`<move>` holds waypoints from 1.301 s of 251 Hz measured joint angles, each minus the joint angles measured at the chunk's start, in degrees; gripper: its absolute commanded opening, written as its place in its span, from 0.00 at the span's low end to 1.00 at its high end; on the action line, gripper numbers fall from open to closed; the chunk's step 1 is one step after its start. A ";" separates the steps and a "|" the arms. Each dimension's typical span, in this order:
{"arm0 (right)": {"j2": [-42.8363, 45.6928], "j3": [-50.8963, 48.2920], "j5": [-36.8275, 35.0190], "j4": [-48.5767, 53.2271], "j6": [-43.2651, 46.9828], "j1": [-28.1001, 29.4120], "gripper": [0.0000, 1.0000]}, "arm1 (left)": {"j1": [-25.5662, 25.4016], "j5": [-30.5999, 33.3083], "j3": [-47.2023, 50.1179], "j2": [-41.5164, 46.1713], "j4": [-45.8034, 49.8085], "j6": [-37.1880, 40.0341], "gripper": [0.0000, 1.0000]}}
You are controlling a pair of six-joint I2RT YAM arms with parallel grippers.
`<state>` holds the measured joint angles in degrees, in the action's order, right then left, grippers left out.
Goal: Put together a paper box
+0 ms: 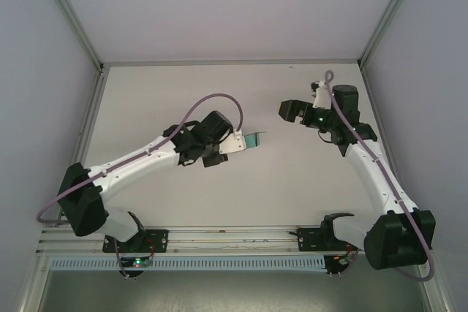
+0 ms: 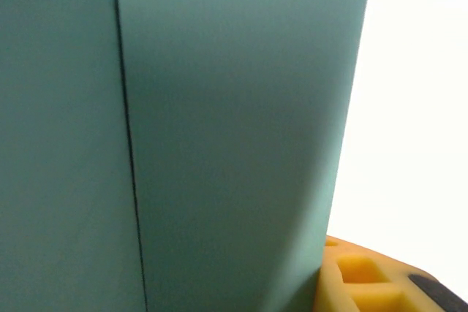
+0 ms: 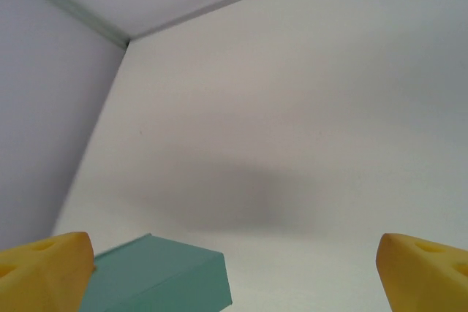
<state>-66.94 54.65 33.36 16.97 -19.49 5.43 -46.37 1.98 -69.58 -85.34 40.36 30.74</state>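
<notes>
The paper box (image 1: 253,139) is a small teal-green flat box, sticking out to the right from the tip of my left gripper (image 1: 238,142), which is shut on it well above the table. In the left wrist view the box's teal face (image 2: 219,129) sits right against the lens with a dark seam down it, and one yellow finger (image 2: 365,279) presses its right edge. My right gripper (image 1: 292,111) hovers open to the box's upper right, apart from it. From the right wrist the box (image 3: 164,279) shows low on the left, beside the left yellow fingertip (image 3: 44,268).
The white table (image 1: 219,93) is walled by white panels with aluminium frame rails at the back and sides. A rail with the arm bases (image 1: 219,235) runs along the near edge. A purple cable (image 1: 212,100) loops over the left arm.
</notes>
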 measured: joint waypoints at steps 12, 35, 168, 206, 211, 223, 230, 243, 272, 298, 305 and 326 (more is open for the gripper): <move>-0.81 0.59 -0.09 0.22 4.74 1.25 0.97 | 0.17 -0.76 -1.29 -2.36 2.75 -0.63 0.39; -2.73 1.55 0.13 1.09 11.87 3.45 0.89 | 0.81 -2.27 -3.30 -6.97 7.17 -1.66 0.39; -17.00 8.39 2.51 11.19 32.17 12.68 0.75 | 8.94 -12.63 -9.94 -16.70 13.35 -4.02 0.68; -21.20 11.82 2.14 11.61 35.89 15.28 0.72 | 8.94 -14.10 -9.94 -16.90 13.31 -3.89 0.64; -21.66 12.31 2.08 11.72 36.20 15.58 0.70 | 8.94 -14.25 -9.92 -16.90 13.31 -3.82 0.63; -23.06 13.70 2.01 11.87 37.59 16.24 0.67 | 8.94 -14.56 -9.88 -16.90 13.27 -3.78 0.60; -23.85 14.47 2.01 11.98 38.12 16.52 0.67 | 8.94 -14.78 -9.86 -16.90 13.27 -3.78 0.60; -25.20 15.72 2.01 12.11 38.91 16.81 0.62 | 8.96 -15.08 -9.81 -16.90 13.25 -3.58 0.60; -28.20 18.23 2.01 14.03 41.18 16.87 0.55 | 8.98 -15.30 -9.79 -16.90 13.25 -3.39 0.57; -29.92 19.21 2.01 16.98 43.30 17.25 0.53 | 9.01 -15.30 -9.77 -16.90 13.20 -3.34 0.54; -30.12 19.37 1.99 17.77 43.69 17.27 0.53 | 9.01 -15.28 -9.77 -16.90 13.18 -3.34 0.54; -30.27 19.43 1.95 19.67 44.48 17.35 0.53 | 9.18 -15.32 -9.70 -16.90 13.05 -3.32 0.53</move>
<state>-97.21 74.08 35.31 36.64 24.99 22.79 -37.19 -13.34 -79.29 -102.24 53.41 27.42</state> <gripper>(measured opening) 0.530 0.538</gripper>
